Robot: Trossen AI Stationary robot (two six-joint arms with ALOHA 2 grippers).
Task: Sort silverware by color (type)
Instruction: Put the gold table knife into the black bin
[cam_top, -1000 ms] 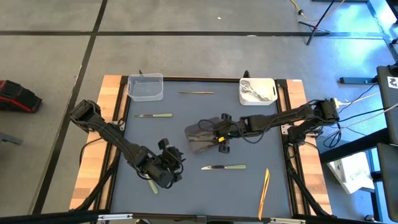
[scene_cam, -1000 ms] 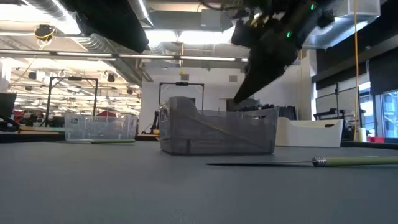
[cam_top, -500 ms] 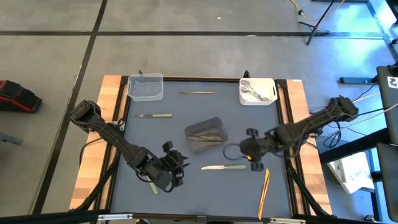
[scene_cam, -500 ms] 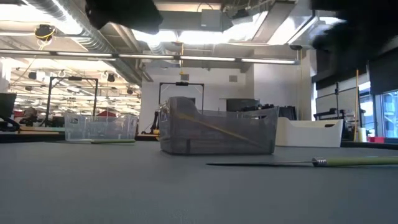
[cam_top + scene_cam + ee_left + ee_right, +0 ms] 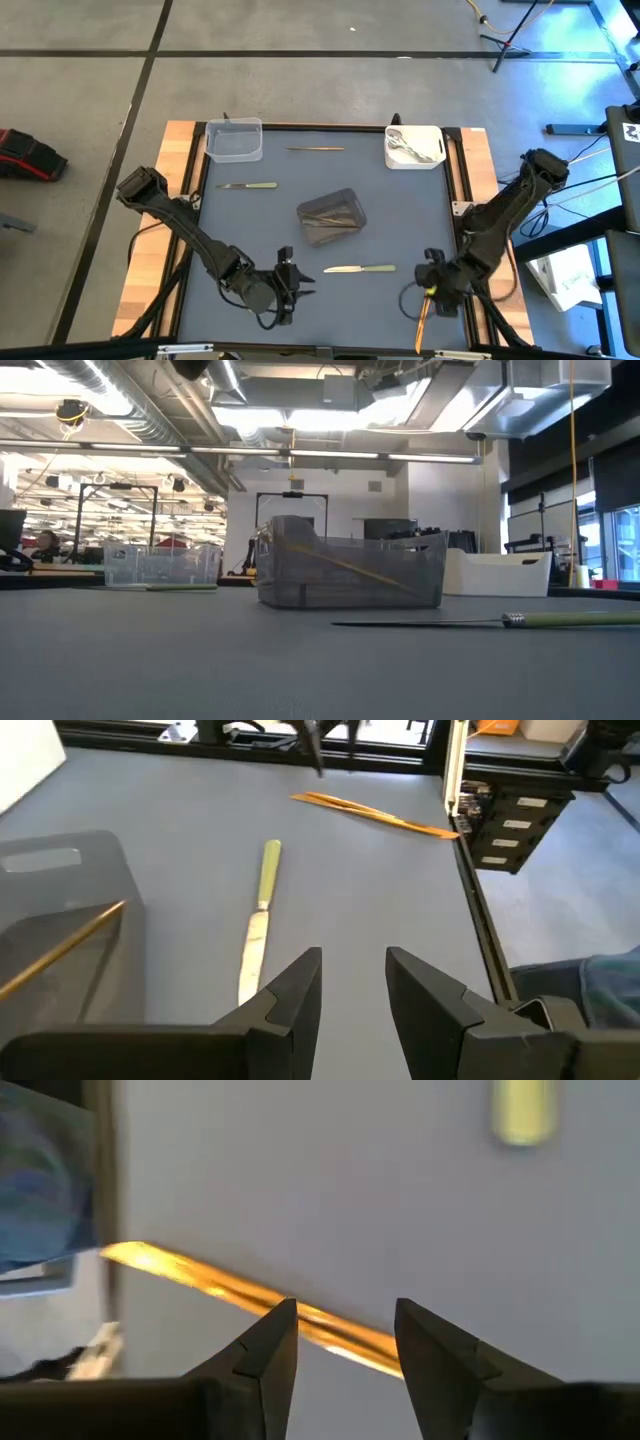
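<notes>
My right gripper hovers open at the table's near right corner, over two gold pieces; in the right wrist view one gold piece runs across below its fingers. My left gripper, open, is near the near edge, pointing right at a green-handled knife that lies flat. The dark grey tub holds gold pieces. The white tub holds silver spoons. A second knife and a gold piece lie flat farther back.
A clear tub sits at the far left corner. The table's black frame rail runs close beside my right gripper. Bare grey mat lies between the dark tub and the left edge.
My right gripper has swung from above the dark grey tub toward the near right corner and now hangs over the gold pieces. My left gripper has shifted a little toward the near edge and the right. The silverware on the mat has stayed put.
</notes>
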